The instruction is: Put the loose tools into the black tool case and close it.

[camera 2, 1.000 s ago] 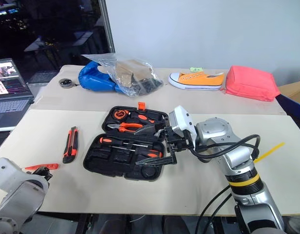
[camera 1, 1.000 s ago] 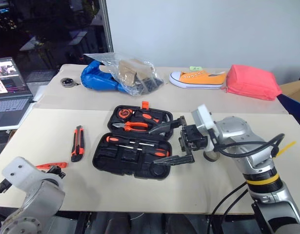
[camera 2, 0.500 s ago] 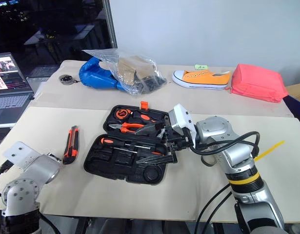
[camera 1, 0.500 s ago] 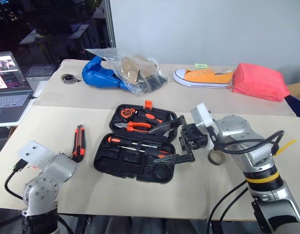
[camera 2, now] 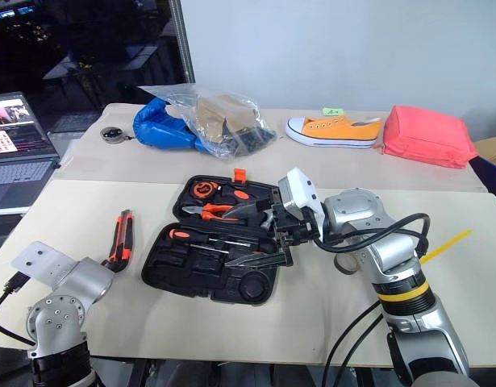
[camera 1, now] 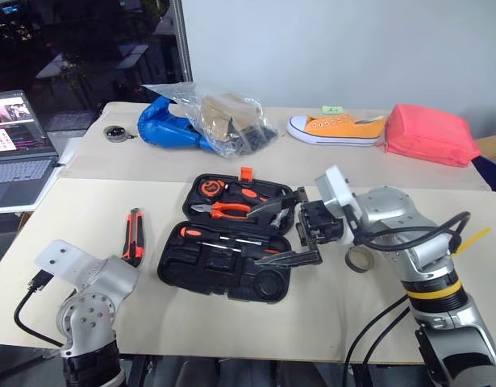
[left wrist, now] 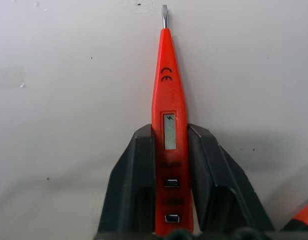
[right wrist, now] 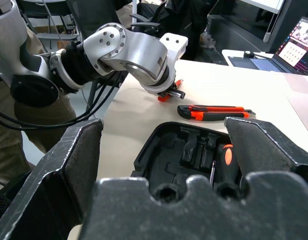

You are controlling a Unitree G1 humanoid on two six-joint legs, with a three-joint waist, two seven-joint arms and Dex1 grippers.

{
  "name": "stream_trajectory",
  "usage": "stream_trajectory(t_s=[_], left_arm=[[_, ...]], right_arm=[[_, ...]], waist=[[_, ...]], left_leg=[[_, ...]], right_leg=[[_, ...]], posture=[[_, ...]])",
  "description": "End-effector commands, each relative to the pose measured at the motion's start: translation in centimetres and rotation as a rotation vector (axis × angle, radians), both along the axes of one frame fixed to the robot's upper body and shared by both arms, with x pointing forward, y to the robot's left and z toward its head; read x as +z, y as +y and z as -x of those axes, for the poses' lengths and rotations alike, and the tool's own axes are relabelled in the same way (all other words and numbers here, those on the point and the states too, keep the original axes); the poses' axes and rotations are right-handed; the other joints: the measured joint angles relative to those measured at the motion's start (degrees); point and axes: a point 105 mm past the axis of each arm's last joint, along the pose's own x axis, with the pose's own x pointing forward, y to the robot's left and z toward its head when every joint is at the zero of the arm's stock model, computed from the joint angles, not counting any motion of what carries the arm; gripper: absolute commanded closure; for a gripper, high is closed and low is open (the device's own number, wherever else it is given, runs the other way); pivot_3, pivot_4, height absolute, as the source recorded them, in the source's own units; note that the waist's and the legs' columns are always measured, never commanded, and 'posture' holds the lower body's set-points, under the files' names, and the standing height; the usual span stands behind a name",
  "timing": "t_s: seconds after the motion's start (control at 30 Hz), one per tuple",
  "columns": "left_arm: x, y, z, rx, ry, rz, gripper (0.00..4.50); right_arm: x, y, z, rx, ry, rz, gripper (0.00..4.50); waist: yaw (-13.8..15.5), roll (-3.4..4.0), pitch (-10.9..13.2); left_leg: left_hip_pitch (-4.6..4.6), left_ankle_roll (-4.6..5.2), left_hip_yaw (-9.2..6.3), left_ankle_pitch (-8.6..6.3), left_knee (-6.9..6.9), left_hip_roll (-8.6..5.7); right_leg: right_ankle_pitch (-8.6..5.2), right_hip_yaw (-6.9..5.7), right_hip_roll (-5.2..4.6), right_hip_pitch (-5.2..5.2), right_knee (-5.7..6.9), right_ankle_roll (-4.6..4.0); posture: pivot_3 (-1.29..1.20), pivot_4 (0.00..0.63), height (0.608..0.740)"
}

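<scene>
Both left fingers [left wrist: 210, 190] pinch the red tester [left wrist: 167, 125], one on each side of its body, with the metal tip pointing away over the pale table [camera 1: 86, 210]. Right fingers [right wrist: 68, 165] are spread wide and hold nothing; the right gripper [camera 1: 289, 227] hangs level just over the near right part of the case [camera 1: 227, 238], one finger above the lid half and one above the base half.

By size, with the case as landmark: the table carries everything. A laptop [camera 1: 18, 145] sits far to its left at the table edge. Behind it lie a blue boxing glove partly under a clear plastic bag [camera 1: 219, 117], a pink pouch [camera 1: 429, 133] and an orange shoe [camera 1: 338, 129]. The case lies open and flat; its far half holds orange pliers [camera 1: 223, 210], its near half two screwdrivers [camera 1: 223, 239], and a round recess at its near right corner looks empty, though that spot is dark. The knife [camera 1: 132, 236] lies just left of the case, apart from it. The left gripper [right wrist: 170, 93] is down at the table further left of the knife, near the front edge. The tape roll [camera 1: 359, 259] sits right of the case, under the right arm.
</scene>
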Motion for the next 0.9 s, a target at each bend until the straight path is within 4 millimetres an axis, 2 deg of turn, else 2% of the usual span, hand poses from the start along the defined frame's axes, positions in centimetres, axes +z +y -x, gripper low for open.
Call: stream_trajectory(t_s=[0.03, 0.07, 0.1, 0.13, 0.17, 0.2, 0.23, 0.33, 0.4, 0.47, 0.57, 0.7, 0.8, 0.9], left_arm=[[1.1, 1.9, 0.9, -0.06, -0.06, -0.084, 4.05], [4.4, 1.8, -1.1, -0.271, -0.252, -0.186, 4.05], [6.9, 1.0, -2.2, -0.448, -0.373, -0.265, 4.05], [9.0, -0.7, -3.1, -0.656, -0.504, -0.279, 4.05], [10.4, -2.2, -3.7, -0.853, -0.545, -0.312, 4.05], [10.8, -2.8, -3.9, -0.957, -0.551, -0.32, 4.05], [11.7, -4.7, -4.3, -1.197, -0.56, -0.365, 4.05], [12.5, -8.3, -4.1, -1.706, -0.519, -0.459, 4.05], [11.5, -10.7, -3.5, -2.191, -0.402, -0.523, 4.05], [9.7, -10.5, -3.5, -2.489, -0.234, -0.537, 4.05], [7.9, -9.7, -4.7, -2.72, -0.049, -0.586, 4.05], [6.7, -10.3, -6.1, -2.895, 0.036, -0.569, 4.05], [6.3, -11.1, -6.4, -2.959, 0.039, -0.541, 4.05], [5.7, -11.6, -6.8, -2.946, 0.074, -0.534, 4.05]], right_arm=[[1.0, -0.3, 0.2, -0.032, -0.056, -0.041, 0.0], [0.9, -0.5, 0.2, -0.054, -0.049, -0.05, 0.0], [0.8, -0.6, 0.3, -0.07, -0.045, -0.057, 0.0], [0.7, -0.8, 0.4, -0.089, -0.039, -0.061, 0.0], [0.5, -1.1, 0.5, -0.109, -0.033, -0.063, 0.0], [0.3, -1.3, 0.6, -0.121, -0.03, -0.063, 0.0], [0.1, -1.6, 0.8, -0.143, -0.024, -0.064, 0.0], [-0.3, -2.0, 0.9, -0.188, -0.015, -0.065, 0.0], [-0.9, -2.9, 1.0, -0.252, -0.015, -0.057, 0.0], [-1.4, -3.7, 1.3, -0.31, -0.014, -0.052, 0.0], [-1.7, -4.3, 1.8, -0.363, -0.014, -0.046, 0.0], [-2.1, -4.8, 2.7, -0.431, -0.007, -0.046, 0.0], [-2.3, -5.0, 3.2, -0.471, 0.002, -0.052, 0.0], [-2.6, -5.1, 3.6, -0.502, 0.01, -0.057, 0.0]], waist=[[-0.5, 0.0, 0.0], [-0.6, -0.01, 0.0], [-0.8, -0.25, 0.1], [-0.8, -0.4, 0.2], [-0.6, -0.44, 0.3], [0.0, -0.43, 0.3], [0.2, -0.36, 0.3], [0.6, -0.32, 0.3], [0.7, -0.31, 0.3], [0.9, -0.21, 0.3], [0.6, 0.01, 0.3], [0.2, 0.0, 0.3], [0.3, -0.01, 0.3], [0.3, -0.01, 0.3]], left_leg=[[-0.01, 0.0, 0.0, 0.0, -0.04, 0.01], [-0.03, 0.0, -0.02, 0.0, -0.07, 0.01], [-0.06, -0.01, -0.06, 0.0, -0.09, 0.02], [-0.18, -0.19, -0.2, 0.1, -0.16, 0.08], [-0.25, -0.4, -0.33, 0.23, -0.23, 0.1], [-0.35, -0.57, -0.39, 0.32, -0.28, 0.12], [-0.37, -0.61, -0.39, 0.36, -0.29, 0.09], [-0.34, -0.6, -0.27, 0.35, -0.29, 0.03], [-0.35, -0.58, -0.17, 0.34, -0.3, 0.04], [-0.42, -0.58, -0.2, 0.35, -0.32, 0.06], [-0.75, -0.53, -0.15, 0.36, -0.39, 0.09], [-1.14, -0.12, -0.26, 0.16, -0.23, 0.15], [-1.27, 0.26, -0.26, -0.06, -0.06, 0.14], [-1.37, 0.52, -0.26, -0.22, 0.13, 0.12]], right_leg=[[0.0, 0.01, 0.01, -0.02, -0.01, 0.0], [-0.01, 0.0, 0.02, -0.05, -0.02, -0.01], [-0.01, -0.04, 0.02, -0.07, -0.02, -0.02], [-0.05, -0.18, 0.12, -0.24, 0.02, -0.13], [-0.05, -0.36, 0.14, -0.31, 0.02, -0.21], [-0.05, -0.46, 0.15, -0.41, 0.02, -0.27], [-0.06, -0.53, 0.07, -0.42, 0.0, -0.27], [-0.09, -0.45, 0.01, -0.37, -0.1, -0.23], [-0.13, -0.37, 0.0, -0.42, -0.18, -0.23], [-0.2, -0.45, 0.05, -0.5, -0.16, -0.34], [-0.2, -0.35, 0.1, -0.87, -0.08, -0.32], [-0.22, -0.35, 0.26, -1.1, -0.04, -0.27], [-0.27, -0.35, 0.25, -1.09, -0.06, -0.19], [-0.32, -0.33, 0.22, -1.08, -0.06, -0.1]], posture=[[0.0, 0.15, 0.74], [0.0, 0.15, 0.74], [0.0, 0.15, 0.74], [0.0, 0.15, 0.74], [0.0, 0.15, 0.74], [0.0, 0.15, 0.74], [0.0, 0.15, 0.74], [0.0, 0.15, 0.74], [0.0, 0.15, 0.74], [0.0, 0.15, 0.74], [0.0, 0.15, 0.74], [0.0, 0.15, 0.74], [0.0, 0.15, 0.74], [0.0, 0.15, 0.74]])
